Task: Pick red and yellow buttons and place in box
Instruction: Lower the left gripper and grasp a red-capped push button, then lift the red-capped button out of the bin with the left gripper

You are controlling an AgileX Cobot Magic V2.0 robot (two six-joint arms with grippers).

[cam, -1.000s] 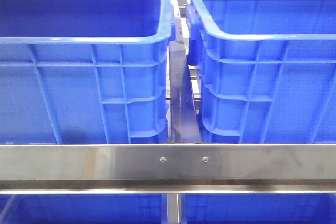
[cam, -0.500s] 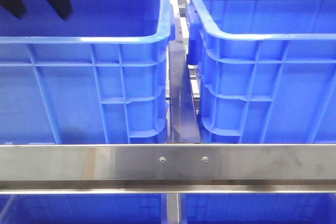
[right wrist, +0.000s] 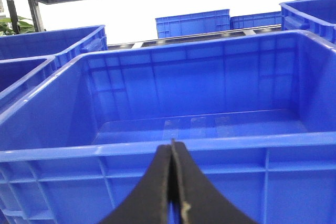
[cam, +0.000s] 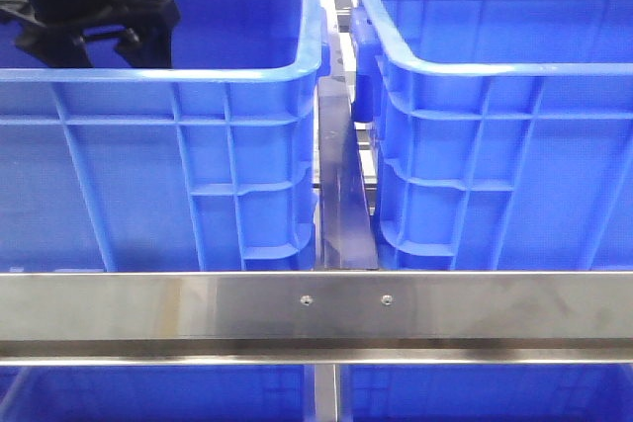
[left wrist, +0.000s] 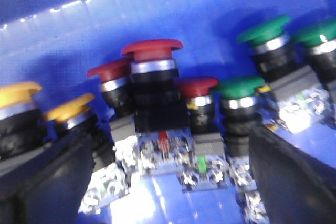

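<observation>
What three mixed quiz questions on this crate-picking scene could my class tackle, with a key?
1. True or false: the right gripper is open.
2. Which cap colours show among the push buttons before the left gripper: (a) red, yellow, green (b) red only (c) blue, white?
3. Fill in: in the front view the left gripper hangs inside the ___ blue crate.

Key: 1 false, its fingers are pressed together facing an empty crate; 2 a, e.g. red button, yellow button, green button; 3 left.
</observation>
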